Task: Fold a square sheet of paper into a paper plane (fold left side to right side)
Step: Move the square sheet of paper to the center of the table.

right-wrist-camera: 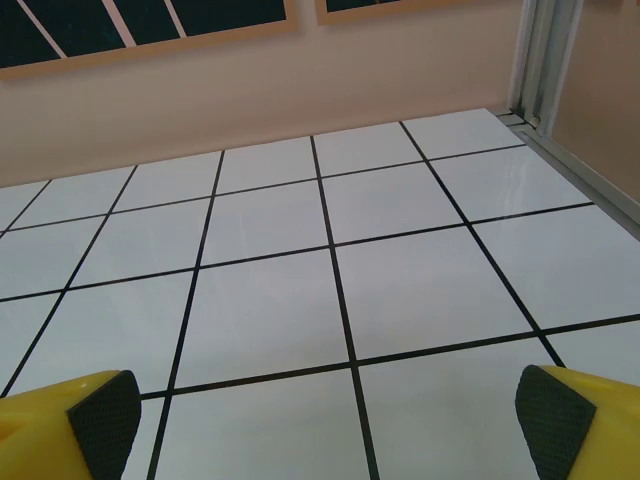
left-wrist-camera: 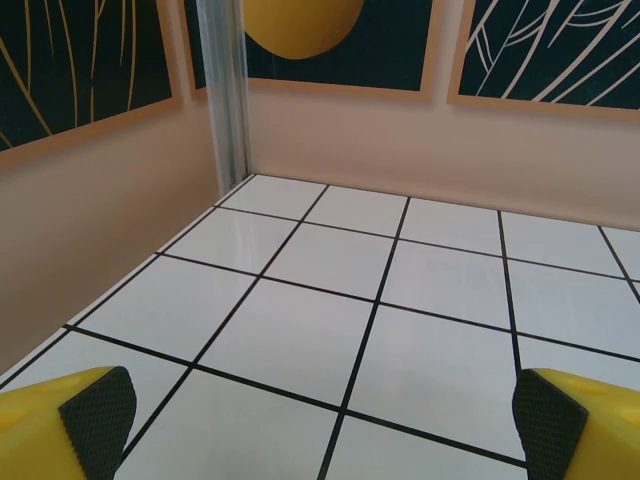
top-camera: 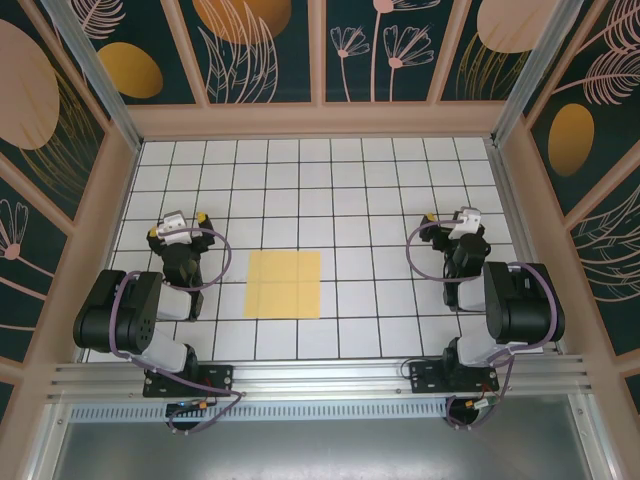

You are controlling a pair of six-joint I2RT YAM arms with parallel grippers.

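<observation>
From above, a yellow square sheet (top-camera: 283, 284) lies flat and unfolded on a white counter (top-camera: 380, 180) ruled with a black grid. The sheet sits near the front middle of the counter, between the two arms, with its edges running roughly along the grid lines. Nothing touches it.

The left claw (top-camera: 180, 224) is to the left of the sheet, apart from it, pointing toward the far wall. Its jaws stand wide and hold nothing. The right claw (top-camera: 452, 217) is well to the right of the sheet, also pointing toward the far wall, and it too is wide and holds nothing. Both black arms are folded back toward their bases at the near edge.

In the left wrist view, the left claw (left-wrist-camera: 320, 440) shows as two yellow fingers with black ridged pads (left-wrist-camera: 95, 420) at the bottom corners. Bare white tiles lie between them. Ahead is a corner of the enclosure with a metal post (left-wrist-camera: 228, 90).

In the right wrist view, the right claw (right-wrist-camera: 320, 440) looks the same, with yellow fingers and black pads (right-wrist-camera: 103, 420) at the bottom corners and bare tiles between. A metal post (right-wrist-camera: 540, 55) stands in the far right corner.

The walls (top-camera: 265, 45) around the counter are dark panels with orange ovals and pale line drawings of plants, set in tan frames.
</observation>
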